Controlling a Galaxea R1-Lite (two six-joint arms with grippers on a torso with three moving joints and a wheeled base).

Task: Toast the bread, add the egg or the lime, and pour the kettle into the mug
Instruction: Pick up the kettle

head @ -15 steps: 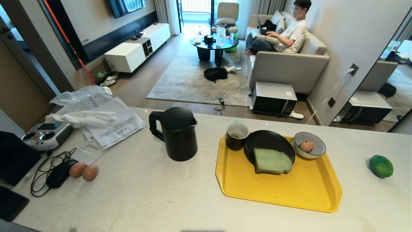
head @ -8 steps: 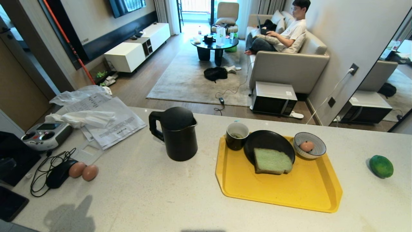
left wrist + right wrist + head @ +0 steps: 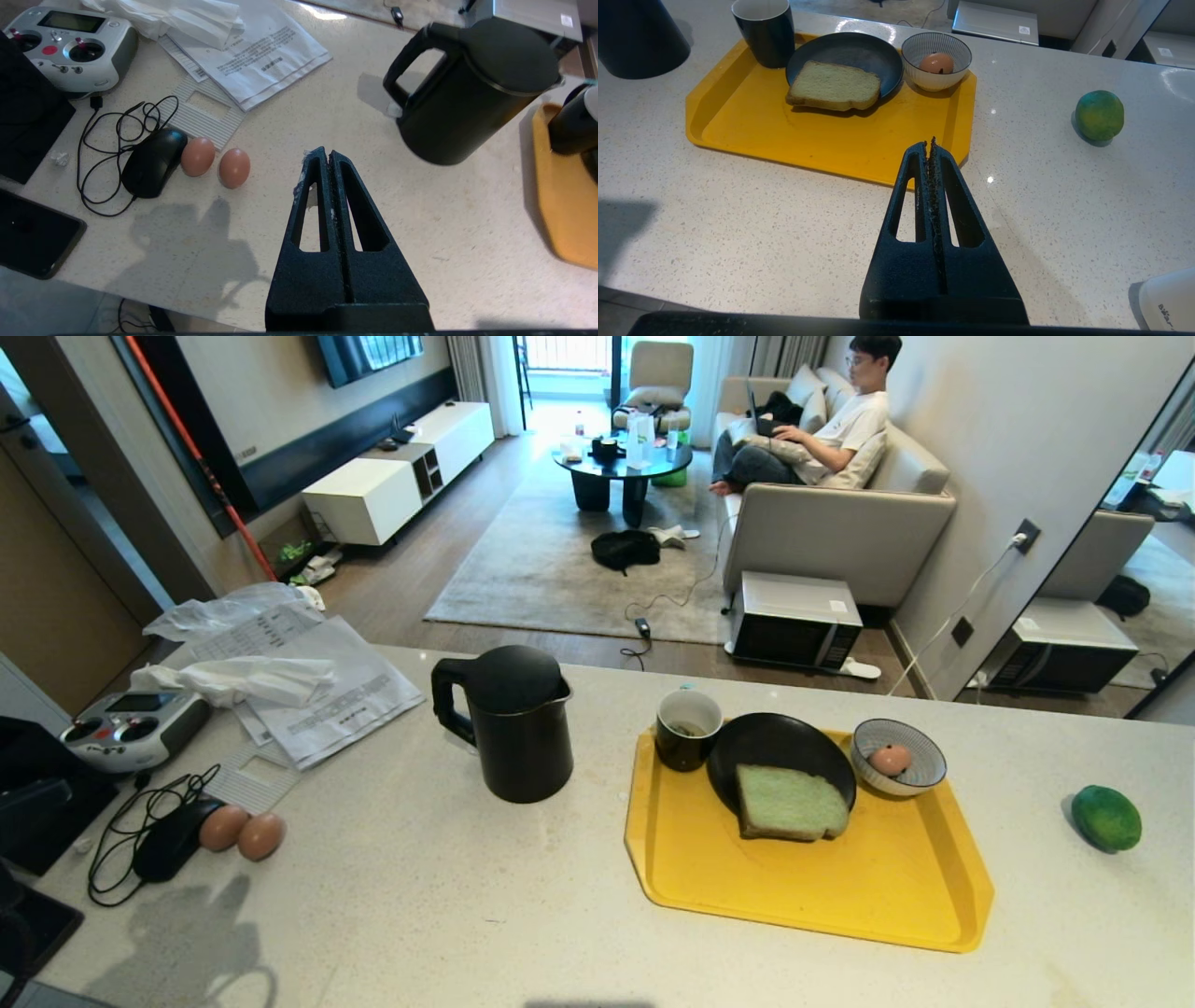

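My left gripper [image 3: 329,156] has just swung over the near-left counter [image 3: 420,896], its shadow newly spreading there by the two brown eggs [image 3: 243,832]; its fingers are pressed together and empty. I read that as the opening reach toward the counter's far-left corner, not the kettle [image 3: 512,723], which stands left of the yellow tray [image 3: 822,887]. Nothing on the tray has shifted: the bread [image 3: 790,802] half on the black plate [image 3: 775,751], the mug [image 3: 688,729] behind it, the egg [image 3: 890,759] in its striped bowl [image 3: 920,767], the lime [image 3: 1105,818] far right. My right gripper [image 3: 930,147] hangs clenched and empty.
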